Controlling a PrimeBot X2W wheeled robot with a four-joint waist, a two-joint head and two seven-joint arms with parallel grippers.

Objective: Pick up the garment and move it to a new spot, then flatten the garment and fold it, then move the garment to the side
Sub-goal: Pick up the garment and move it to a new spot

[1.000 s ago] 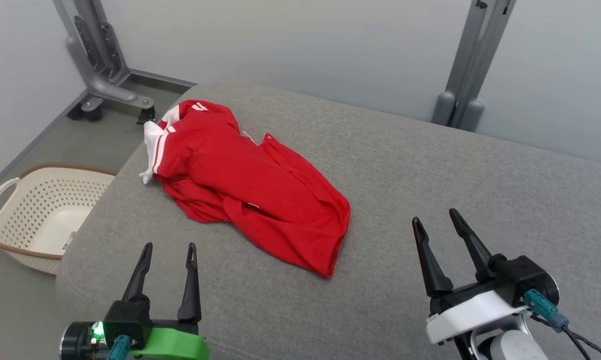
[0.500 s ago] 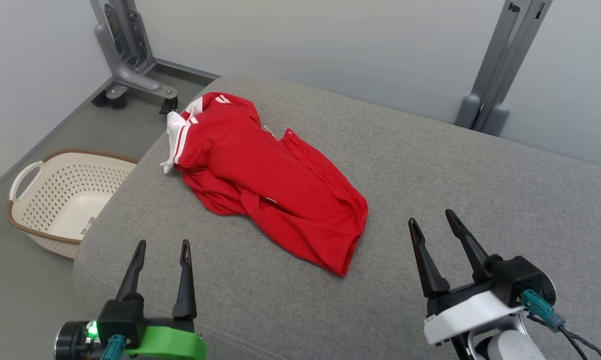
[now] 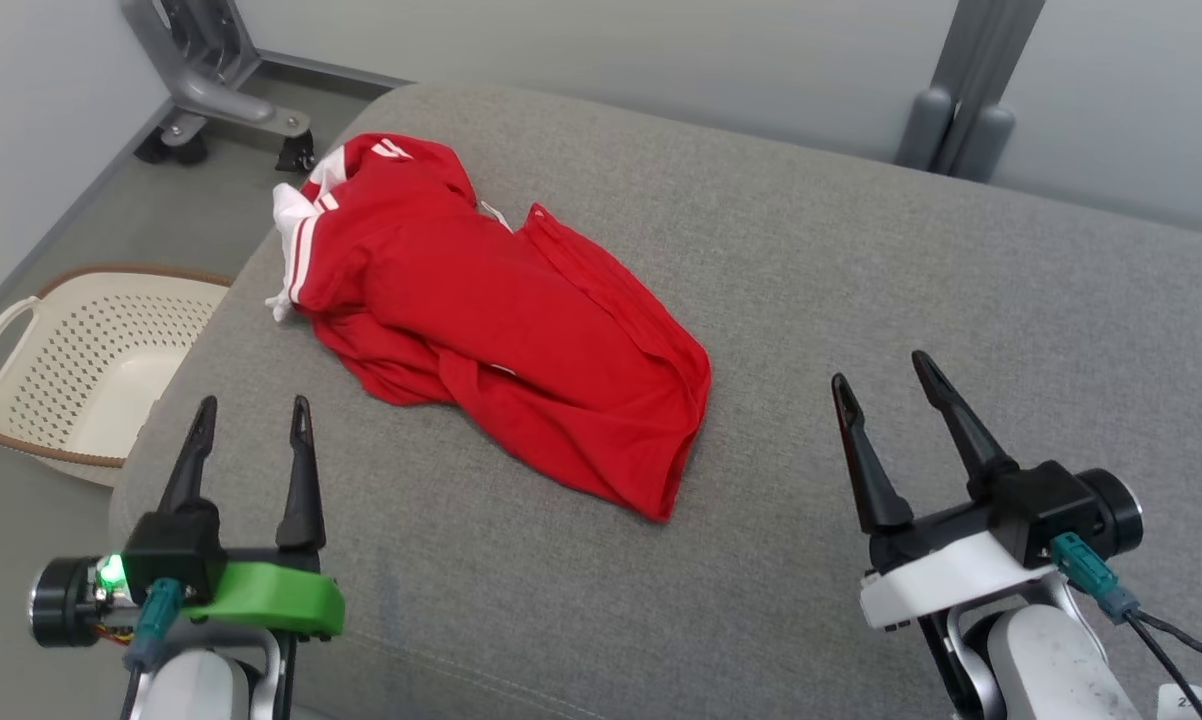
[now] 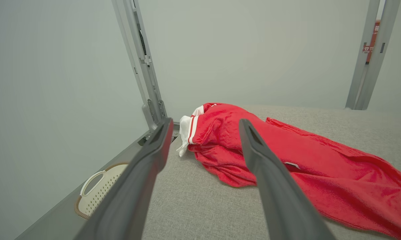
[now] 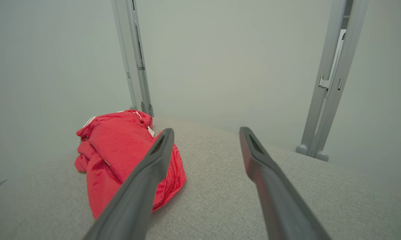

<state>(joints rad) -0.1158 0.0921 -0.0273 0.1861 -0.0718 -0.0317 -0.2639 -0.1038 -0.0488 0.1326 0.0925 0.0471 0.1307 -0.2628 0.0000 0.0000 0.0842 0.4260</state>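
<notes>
- The red garment (image 3: 491, 330) lies on the grey cushion (image 3: 861, 250), running from the far left corner diagonally toward the middle.
- The left gripper (image 3: 253, 405) hovers by the cushion's near left edge, fingers spread and empty. The garment lies just beyond it, not touching.
- The right gripper (image 3: 879, 366), also spread and empty, is well to the right of the garment's near hem.
- The garment is bunched and wrinkled, with white striped trim at its far left end.

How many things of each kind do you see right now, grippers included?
Red garment with white trim: 1
Cream perforated plastic basket: 1
Grey fabric cushion: 1
Grey metal frame legs: 2
Dark two-finger grippers: 2, left gripper and right gripper, both open
Total: 7
</notes>
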